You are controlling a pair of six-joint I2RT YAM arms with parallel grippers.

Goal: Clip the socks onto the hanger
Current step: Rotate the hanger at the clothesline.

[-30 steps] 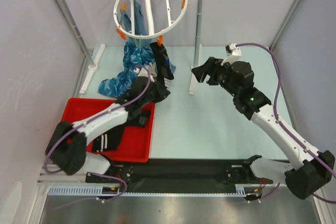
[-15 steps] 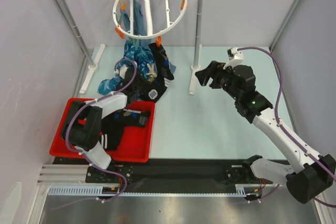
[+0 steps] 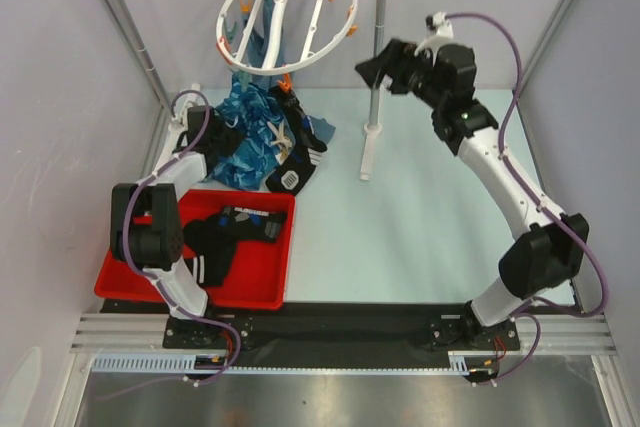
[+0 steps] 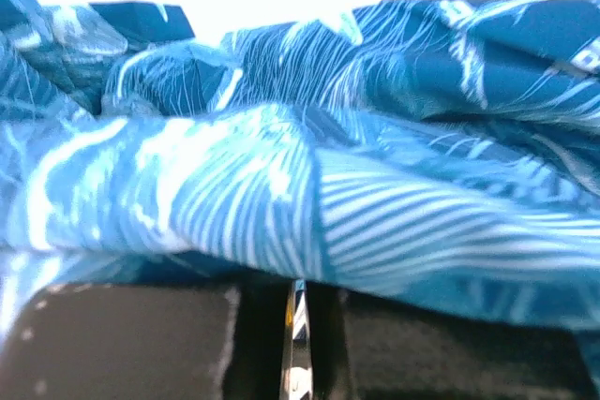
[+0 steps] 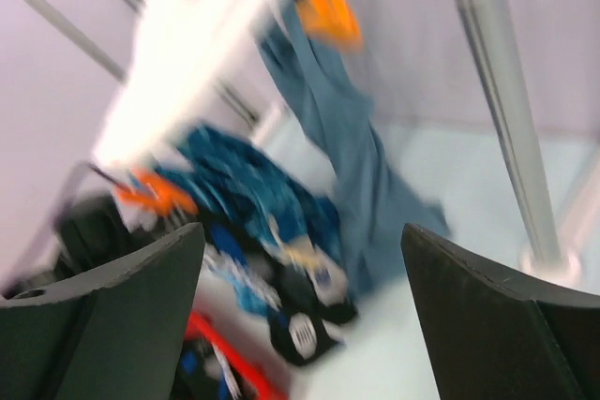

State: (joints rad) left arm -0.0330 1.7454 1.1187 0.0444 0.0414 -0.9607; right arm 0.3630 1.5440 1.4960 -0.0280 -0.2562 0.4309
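Both arms swung back over pale green table (image 3: 400, 237); right hand (image 3: 374, 65) spread, left hand (image 3: 214, 143) pinches blue cloth (image 4: 309, 185).

**No readable writing**

White lettering runs along a black sock (image 3: 248, 215) lying in the red tray (image 3: 125, 282), too small to make out. A second sock (image 3: 291, 178) on the worktop (image 3: 400, 227) bears a pale round patch, equally illegible.

Overhead and both wrist views share blue cloth (image 3: 252, 135).
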